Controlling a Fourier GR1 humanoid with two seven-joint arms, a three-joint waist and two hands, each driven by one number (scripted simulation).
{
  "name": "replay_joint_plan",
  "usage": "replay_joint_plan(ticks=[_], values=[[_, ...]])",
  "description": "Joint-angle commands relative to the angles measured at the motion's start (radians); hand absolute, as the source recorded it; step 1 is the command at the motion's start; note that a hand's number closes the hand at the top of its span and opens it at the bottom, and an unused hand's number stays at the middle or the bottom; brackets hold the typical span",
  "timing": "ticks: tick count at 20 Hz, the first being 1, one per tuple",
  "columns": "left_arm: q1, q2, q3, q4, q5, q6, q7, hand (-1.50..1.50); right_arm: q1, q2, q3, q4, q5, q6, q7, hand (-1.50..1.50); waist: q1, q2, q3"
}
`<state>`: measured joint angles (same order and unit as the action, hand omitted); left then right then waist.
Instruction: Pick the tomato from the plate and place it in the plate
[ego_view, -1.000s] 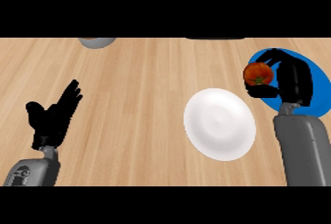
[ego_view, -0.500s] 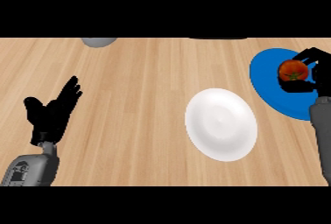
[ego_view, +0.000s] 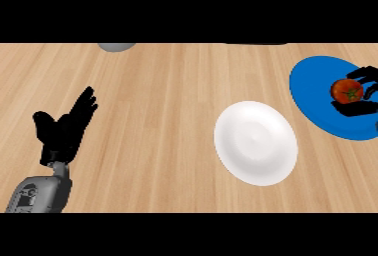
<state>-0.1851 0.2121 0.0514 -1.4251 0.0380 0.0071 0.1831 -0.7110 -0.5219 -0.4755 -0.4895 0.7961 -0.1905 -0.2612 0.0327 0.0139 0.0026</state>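
**Right hand curled round the tomato over the blue plate**

The right hand (ego_view: 357, 107) shows at the right edge of the view, with only its fingers and thumb inside the frame. The fingers curve over the far side of the tomato (ego_view: 345, 90) and the thumb closes in from the near side, so the hand wraps the fruit rather than lying flat against it. The hand holds nothing else.

The tomato is red and round, with a small green stem patch showing on its upper face, a little right of centre. The stem end faces up toward the view. The fruit looks about as wide as it is deep, so no long axis can be told.

It sits over the right part of the blue plate (ego_view: 313, 88), which lies on the counter (ego_view: 162, 100) at the right, running out toward the frame's edge. Whether the tomato touches the plate's surface or is held just above it cannot be told.

The white plate (ego_view: 256, 143) lies nearer and to the left of the blue one, close beside it, with nothing on it.

The left hand (ego_view: 63, 131) rests well apart at the left, open with straight fingers pointing far and the thumb spread, holding nothing. Its grey forearm (ego_view: 40, 192) comes in from the near edge.

A grey object (ego_view: 117, 46) shows at the far edge, cut off by the frame.
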Motion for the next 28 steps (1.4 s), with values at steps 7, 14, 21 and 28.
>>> replay_joint_plan(ticks=[7,14,21,28], values=[[-0.014,-0.033,-0.008,0.047,-0.031,0.023,-0.055,0.00,-0.057,-0.062,-0.067,0.142,-0.084,0.000,-0.339,-1.50,-0.001,0.005,0.001],[0.036,0.007,0.022,-0.002,-0.006,-0.008,-0.035,0.00,-0.095,-0.021,-0.180,0.098,-0.286,0.206,-0.509,-1.50,-0.022,-0.012,-0.001],[-0.019,-0.003,0.035,0.059,-0.016,0.011,-0.023,0.00,-0.132,-0.068,-0.239,0.167,-0.402,0.464,-0.267,-1.50,-0.038,-0.013,-0.003],[0.007,-0.024,0.012,0.004,-0.024,0.006,-0.008,0.00,-0.017,-0.194,-0.245,0.202,-0.455,0.625,-0.386,-1.50,-0.019,-0.008,-0.001]])
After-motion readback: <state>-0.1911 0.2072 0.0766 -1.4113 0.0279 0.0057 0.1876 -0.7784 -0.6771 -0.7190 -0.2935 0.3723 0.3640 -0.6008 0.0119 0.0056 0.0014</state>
